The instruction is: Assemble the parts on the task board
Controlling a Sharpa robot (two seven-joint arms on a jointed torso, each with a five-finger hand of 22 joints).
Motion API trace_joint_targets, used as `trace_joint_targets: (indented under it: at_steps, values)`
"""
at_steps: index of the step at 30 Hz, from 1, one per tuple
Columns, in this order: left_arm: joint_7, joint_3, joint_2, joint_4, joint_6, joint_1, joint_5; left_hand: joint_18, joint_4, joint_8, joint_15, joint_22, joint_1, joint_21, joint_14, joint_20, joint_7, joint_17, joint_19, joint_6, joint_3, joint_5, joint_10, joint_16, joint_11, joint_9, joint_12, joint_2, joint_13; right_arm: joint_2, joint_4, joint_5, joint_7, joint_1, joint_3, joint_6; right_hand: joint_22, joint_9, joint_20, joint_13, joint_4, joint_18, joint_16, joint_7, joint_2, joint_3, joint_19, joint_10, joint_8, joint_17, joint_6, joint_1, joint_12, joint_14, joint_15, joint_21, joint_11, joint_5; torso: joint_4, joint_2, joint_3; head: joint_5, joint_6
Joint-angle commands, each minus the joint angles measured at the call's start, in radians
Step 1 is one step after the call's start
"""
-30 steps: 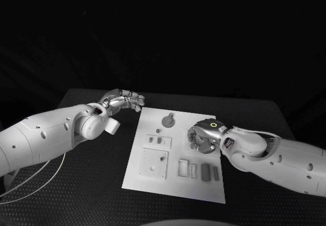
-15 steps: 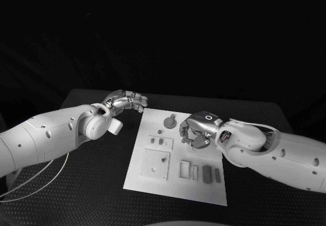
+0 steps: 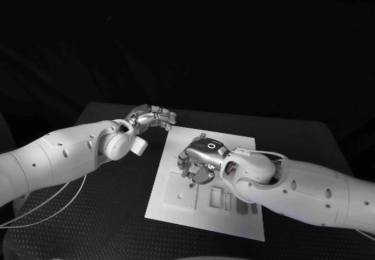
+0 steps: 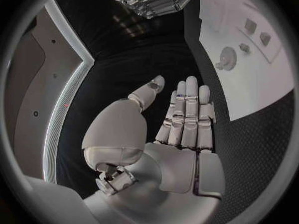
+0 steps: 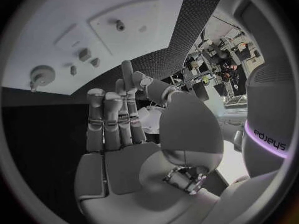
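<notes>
The white task board [image 3: 201, 219] lies in the middle of the black table. My right hand [image 3: 198, 160] hovers over the board's middle, its fingers empty; the right wrist view shows those fingers [image 5: 112, 117] stretched out over the board [image 5: 56, 15]. Beyond them lie a round grey part [image 5: 42, 75], three small parts [image 5: 84, 55] and a raised square plate [image 5: 127, 27] with a peg [image 5: 119, 25]. My left hand [image 3: 152, 117] floats off the board's far left corner, fingers [image 4: 187, 114] straight and empty. The round part [image 4: 227, 58] also shows in the left wrist view.
Near the board's front edge, empty upright slots sit beside narrow grey parts [image 3: 226, 201]. The square plate [image 3: 178, 190] sits on the board's left side. Black table [image 3: 94, 216] surrounds the board. A thin white cable [image 3: 47, 208] loops under my left arm.
My right hand has moved left across the board, from its right edge to over its middle. The left hand has barely moved.
</notes>
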Motion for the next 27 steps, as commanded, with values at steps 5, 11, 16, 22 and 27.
trace_joint_targets:
  at_steps: [5, 11, 16, 22, 27]
  values:
    - [0.003, 0.001, 0.008, -0.003, 0.019, 0.001, 0.033, 0.013, -0.001, 0.006, 0.002, 0.002, -0.004, -0.005, 0.008, 0.002, 0.0, 0.002, 0.008, -0.005, -0.005, -0.002, 0.005, -0.005, 0.003, -0.001, -0.006, 0.007, -0.001, 0.041, -0.029, -0.012, 0.019, -0.016, -0.034, 0.01, 0.012, 0.001, -0.001, 0.02, -0.005, 0.062, 0.004, 0.001, 0.01, 0.003, 0.003, 0.018, 0.003, -0.002, 0.006, 0.001, 0.008, -0.001, -0.008, 0.006, -0.005, 0.002, 0.0028, 0.0, -0.0018, 0.017, -0.01]
    - [0.002, 0.001, 0.009, -0.005, 0.019, 0.001, 0.033, 0.013, -0.001, 0.006, 0.001, 0.002, -0.003, -0.006, 0.008, 0.002, 0.0, 0.003, 0.008, -0.005, -0.005, -0.002, 0.005, -0.006, 0.003, -0.001, -0.006, 0.007, -0.001, 0.066, -0.054, -0.013, 0.021, -0.023, -0.049, 0.016, 0.012, 0.002, -0.002, 0.02, -0.006, 0.062, 0.004, 0.002, 0.011, 0.004, 0.003, 0.018, 0.002, -0.002, 0.006, 0.0, 0.008, -0.001, -0.008, 0.006, -0.005, 0.002, 0.0015, -0.001, -0.0026, 0.021, -0.016]
    - [-0.001, 0.001, 0.012, -0.006, 0.016, 0.001, 0.033, 0.013, -0.001, 0.006, 0.001, 0.002, -0.003, -0.006, 0.008, 0.002, 0.0, 0.004, 0.008, -0.005, -0.005, -0.002, 0.006, -0.006, 0.003, -0.001, -0.006, 0.007, -0.001, 0.079, -0.073, -0.014, 0.027, -0.04, -0.059, 0.021, 0.012, 0.002, -0.002, 0.02, -0.007, 0.062, 0.004, 0.002, 0.012, 0.005, 0.004, 0.018, 0.002, -0.003, 0.005, 0.0, 0.007, -0.001, -0.008, 0.006, -0.005, 0.002, 0.0031, 0.0, -0.0017, 0.023, -0.02]
    - [-0.001, 0.001, 0.012, -0.005, 0.015, 0.002, 0.031, 0.013, -0.001, 0.007, 0.001, 0.003, -0.003, -0.006, 0.008, 0.002, 0.0, 0.005, 0.008, -0.005, -0.005, -0.002, 0.006, -0.007, 0.003, -0.001, -0.006, 0.007, -0.001, 0.083, -0.086, -0.028, 0.028, -0.049, -0.062, 0.022, 0.011, 0.002, -0.002, 0.02, -0.008, 0.062, 0.004, 0.002, 0.012, 0.006, 0.004, 0.017, 0.002, -0.004, 0.005, -0.001, 0.007, -0.001, -0.008, 0.006, -0.004, 0.002, 0.0035, -0.001, -0.002, 0.021, -0.023]
    - [-0.001, 0.001, 0.015, -0.004, 0.018, 0.002, 0.031, 0.013, -0.001, 0.007, 0.001, 0.003, -0.003, -0.006, 0.008, 0.002, 0.0, 0.005, 0.008, -0.005, -0.005, -0.002, 0.006, -0.007, 0.003, -0.001, -0.006, 0.006, -0.001, 0.087, -0.09, -0.028, 0.029, -0.053, -0.065, 0.024, 0.011, 0.002, -0.002, 0.02, -0.009, 0.062, 0.004, 0.002, 0.012, 0.006, 0.004, 0.017, 0.002, -0.004, 0.005, -0.001, 0.007, -0.002, -0.008, 0.006, -0.004, 0.002, 0.0008, 0.0, -0.0018, 0.025, -0.026]
